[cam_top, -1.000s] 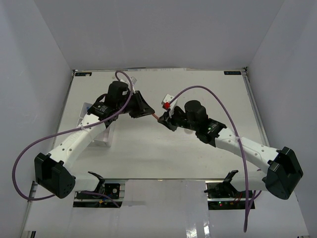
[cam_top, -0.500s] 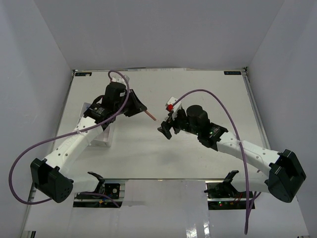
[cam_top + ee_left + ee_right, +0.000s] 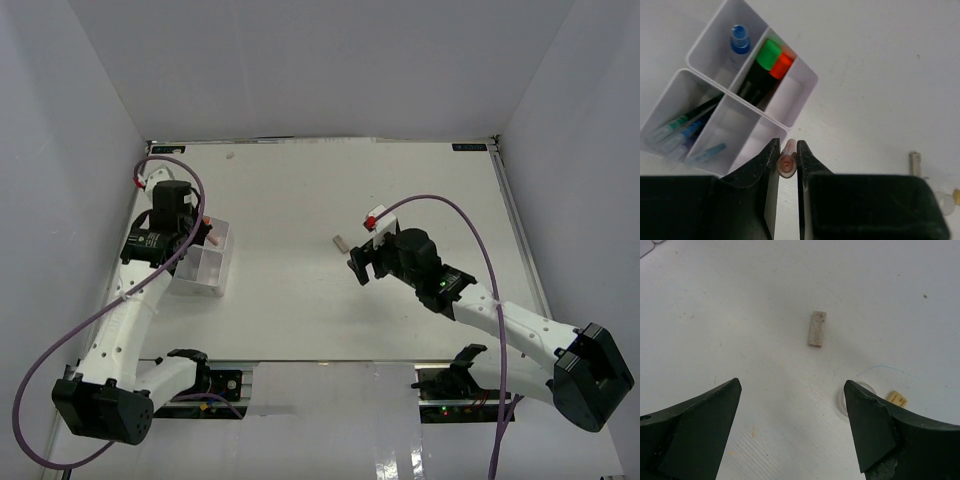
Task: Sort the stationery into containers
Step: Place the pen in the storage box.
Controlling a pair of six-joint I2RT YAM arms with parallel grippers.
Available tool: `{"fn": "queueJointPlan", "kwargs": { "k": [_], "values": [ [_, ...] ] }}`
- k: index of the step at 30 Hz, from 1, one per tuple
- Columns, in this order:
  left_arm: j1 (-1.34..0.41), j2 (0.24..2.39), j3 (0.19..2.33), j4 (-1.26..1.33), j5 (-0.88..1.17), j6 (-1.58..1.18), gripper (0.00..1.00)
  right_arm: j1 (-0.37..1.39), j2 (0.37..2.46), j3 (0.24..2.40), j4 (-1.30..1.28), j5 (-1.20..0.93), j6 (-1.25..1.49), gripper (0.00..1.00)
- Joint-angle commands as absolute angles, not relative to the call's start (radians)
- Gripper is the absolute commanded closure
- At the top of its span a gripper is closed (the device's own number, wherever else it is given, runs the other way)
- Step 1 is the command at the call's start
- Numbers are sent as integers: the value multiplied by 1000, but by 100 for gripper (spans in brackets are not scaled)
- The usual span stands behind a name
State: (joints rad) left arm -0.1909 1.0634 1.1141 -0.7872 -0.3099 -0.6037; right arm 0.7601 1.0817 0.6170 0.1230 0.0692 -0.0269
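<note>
My left gripper (image 3: 786,159) is shut on a pink pen (image 3: 786,165), seen end-on between the jaws. It hangs over the far part of the white divided tray (image 3: 790,100). The tray holds a blue-capped bottle (image 3: 740,40), green-capped (image 3: 769,54) and orange-capped (image 3: 783,65) highlighters, and thin pens (image 3: 680,132). From above, the left gripper (image 3: 205,232) is at the tray (image 3: 212,272) on the table's left. My right gripper (image 3: 792,415) stands open and holds nothing. A grey block (image 3: 817,328) lies ahead of it. A clear tape roll (image 3: 844,399) and a tan block (image 3: 896,399) sit beside its right finger.
The grey block (image 3: 340,241) lies on the bare table just left of the right gripper (image 3: 360,265). White enclosure walls stand close on the left, right and back. The left arm's purple cable loops over the table's left edge.
The right gripper opened and let go of the pink pen, then drew back to the right. The left arm carried the pen from the table's middle leftwards to the tray.
</note>
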Motion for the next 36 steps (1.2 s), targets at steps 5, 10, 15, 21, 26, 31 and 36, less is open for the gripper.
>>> {"fn": "queueJointPlan", "kwargs": {
  "k": [5, 10, 15, 21, 26, 31, 36],
  "values": [
    [-46, 982, 1037, -775, -390, -508, 95, 742, 1055, 606, 146, 150, 35, 10],
    [-8, 962, 939, -723, -399, -514, 95, 735, 1054, 606, 137, 153, 57, 10],
    [35, 948, 858, -667, -385, -515, 89, 727, 1043, 594, 126, 189, 74, 10],
    [44, 953, 839, -655, -368, -503, 75, 695, 1069, 603, 69, 259, 156, 8],
    [46, 937, 824, -658, -356, -508, 62, 644, 1112, 618, 17, 302, 219, 6],
    [48, 925, 818, -666, -353, -508, 47, 618, 1169, 649, -33, 313, 248, 5],
    [48, 914, 844, -687, -328, -505, 34, 592, 1236, 681, -57, 316, 268, 0]
  ]
}}
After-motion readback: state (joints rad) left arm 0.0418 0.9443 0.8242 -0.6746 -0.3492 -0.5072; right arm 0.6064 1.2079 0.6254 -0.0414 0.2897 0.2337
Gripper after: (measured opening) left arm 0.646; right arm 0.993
